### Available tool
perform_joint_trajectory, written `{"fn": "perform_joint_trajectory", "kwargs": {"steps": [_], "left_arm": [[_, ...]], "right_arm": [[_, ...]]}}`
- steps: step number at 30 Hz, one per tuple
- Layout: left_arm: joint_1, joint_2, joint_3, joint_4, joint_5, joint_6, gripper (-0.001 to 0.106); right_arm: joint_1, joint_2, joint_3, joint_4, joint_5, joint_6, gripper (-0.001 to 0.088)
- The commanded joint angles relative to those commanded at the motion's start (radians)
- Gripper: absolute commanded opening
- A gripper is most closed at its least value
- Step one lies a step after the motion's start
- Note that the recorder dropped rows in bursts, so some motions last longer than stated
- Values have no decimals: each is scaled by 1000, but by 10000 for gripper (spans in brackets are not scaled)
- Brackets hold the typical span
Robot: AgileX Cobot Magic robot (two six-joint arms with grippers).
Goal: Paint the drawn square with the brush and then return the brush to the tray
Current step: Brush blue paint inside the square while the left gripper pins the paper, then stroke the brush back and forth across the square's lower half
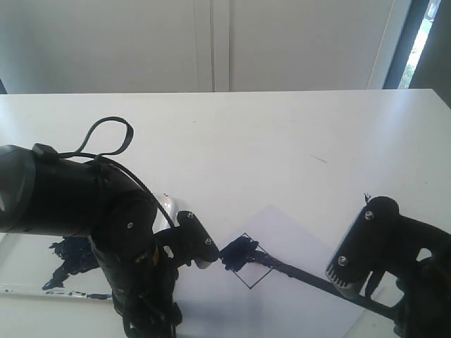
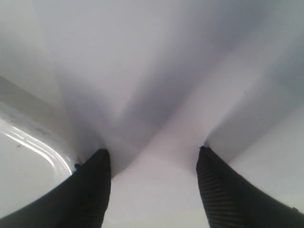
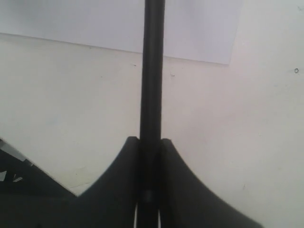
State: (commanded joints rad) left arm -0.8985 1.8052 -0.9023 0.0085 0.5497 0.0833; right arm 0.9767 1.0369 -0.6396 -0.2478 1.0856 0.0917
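1. So the right gripper (image 3: 149,142) is clamped on the brush (image 3: 152,71), with the jaws tight on both sides of the handle. In the exterior view the grip is mostly cut off at the bottom right corner.
2. The brush slants across the paper (image 1: 303,236) with its tip down on the left part of the square (image 1: 255,273). The tip blends into the dark paint there, so I can't tell bristles from blotch.
3. The left gripper (image 2: 152,156) is spread wide with nothing between the fingers, low over the paper and just beside the tray (image 1: 21,264). No idea if it's touching the sheet.
4. The tray sits at the left of the table (image 1: 282,141), mostly hidden behind the left arm. Only a paint smear and a bit of rim show.
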Motion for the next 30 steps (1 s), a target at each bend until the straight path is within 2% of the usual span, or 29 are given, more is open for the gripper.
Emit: {"fn": "perform_joint_trajectory", "kwargs": {"steps": [15,30], "left_arm": [[0,0,0,0,0,0,600],[0,0,0,0,0,-4,600]], "right_arm": [[0,0,0,-24,-2,22,0],[0,0,0,102,9,-70,0]]}}
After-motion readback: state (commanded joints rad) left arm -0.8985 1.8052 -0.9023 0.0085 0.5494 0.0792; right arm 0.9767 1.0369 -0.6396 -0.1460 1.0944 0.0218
